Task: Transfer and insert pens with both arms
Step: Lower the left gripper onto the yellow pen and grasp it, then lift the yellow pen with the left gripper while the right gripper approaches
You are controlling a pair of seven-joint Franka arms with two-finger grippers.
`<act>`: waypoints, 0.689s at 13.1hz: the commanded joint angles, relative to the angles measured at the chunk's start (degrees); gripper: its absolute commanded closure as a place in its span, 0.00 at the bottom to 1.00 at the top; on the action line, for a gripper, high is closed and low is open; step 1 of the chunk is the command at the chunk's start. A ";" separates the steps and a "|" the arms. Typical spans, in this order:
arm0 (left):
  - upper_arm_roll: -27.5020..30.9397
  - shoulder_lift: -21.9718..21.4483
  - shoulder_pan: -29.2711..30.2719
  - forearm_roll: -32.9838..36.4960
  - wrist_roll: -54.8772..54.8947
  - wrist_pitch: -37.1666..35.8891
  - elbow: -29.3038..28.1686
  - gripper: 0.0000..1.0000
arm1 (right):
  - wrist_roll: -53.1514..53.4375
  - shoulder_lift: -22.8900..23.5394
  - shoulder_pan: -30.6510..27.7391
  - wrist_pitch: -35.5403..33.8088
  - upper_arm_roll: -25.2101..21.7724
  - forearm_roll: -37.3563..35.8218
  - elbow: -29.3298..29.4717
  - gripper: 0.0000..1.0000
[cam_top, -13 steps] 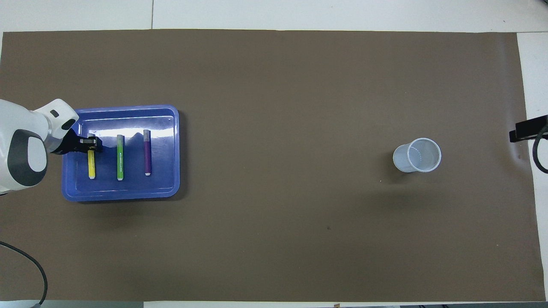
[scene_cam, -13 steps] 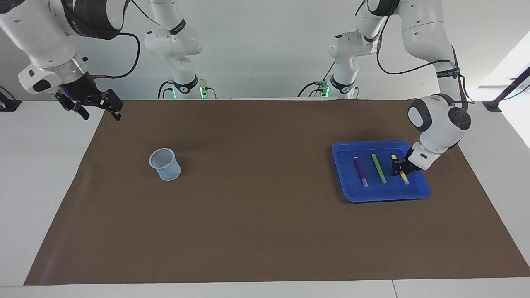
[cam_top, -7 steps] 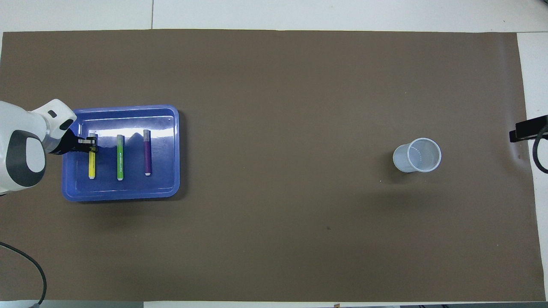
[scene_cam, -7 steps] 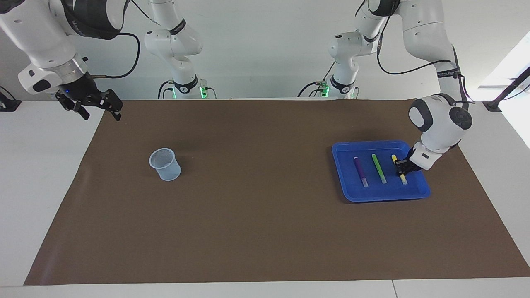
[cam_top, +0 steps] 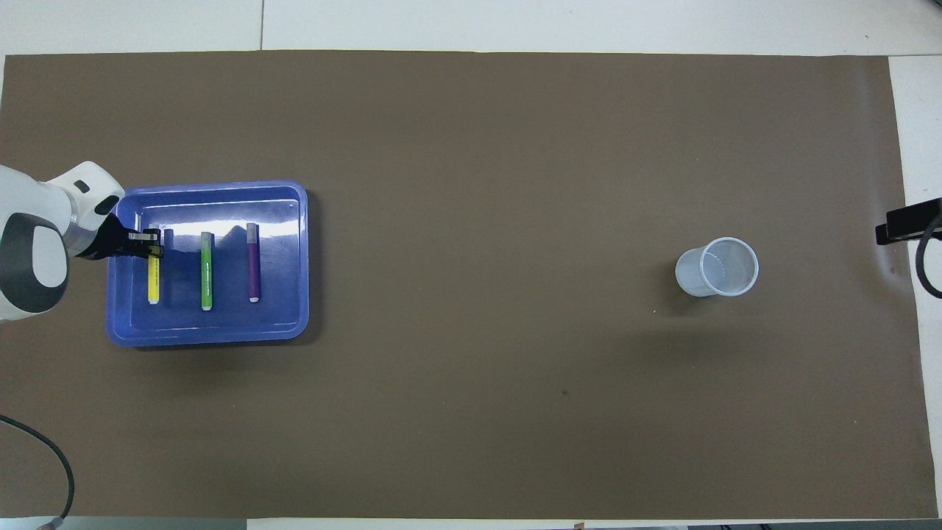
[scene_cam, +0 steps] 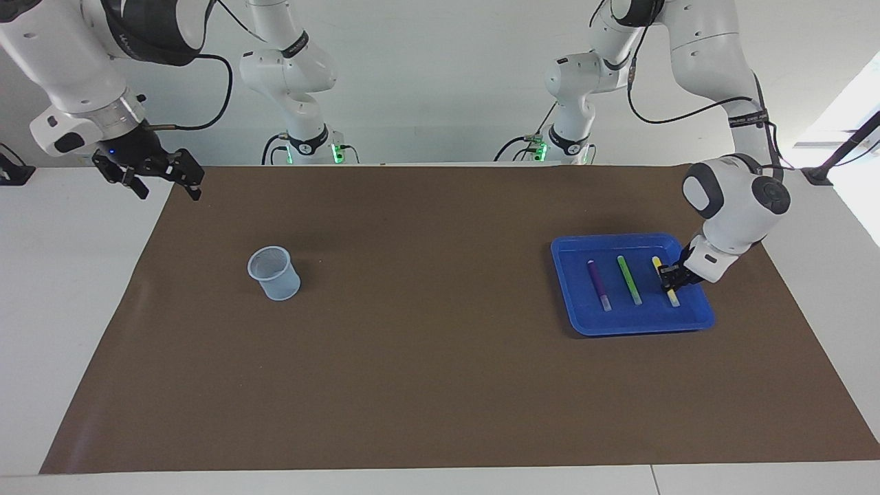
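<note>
The table (scene_cam: 41,289) is white and a large brown mat (scene_cam: 440,385) covers most of its top. Two things stand directly on the mat: a blue tray (scene_cam: 639,327) at 3 o'clock in the facing view, and a pale plastic cup (scene_cam: 275,273) at 9 o'clock, well apart from the tray.

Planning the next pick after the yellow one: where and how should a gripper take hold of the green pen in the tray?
Grip the green pen mid-barrel from straight above, fingers closing across its width. It lies flat in the blue tray, with gaps toward the yellow pen and purple pen.
</note>
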 commanded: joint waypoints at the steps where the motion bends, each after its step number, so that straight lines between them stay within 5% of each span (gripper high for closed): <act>1: -0.79 -0.55 -0.86 -0.26 -5.58 -9.93 6.58 1.00 | -0.72 -1.01 -0.26 -0.06 0.03 1.02 -0.82 0.00; 6: -9.47 -1.34 -0.95 -0.79 -27.34 -26.19 16.96 1.00 | -0.72 -1.01 -0.26 -0.06 0.03 1.02 -0.82 0.00; 9: -14.23 -4.58 -0.33 -9.11 -45.54 -31.67 18.82 1.00 | -0.72 -1.01 -0.26 -0.06 0.03 1.02 -0.82 0.00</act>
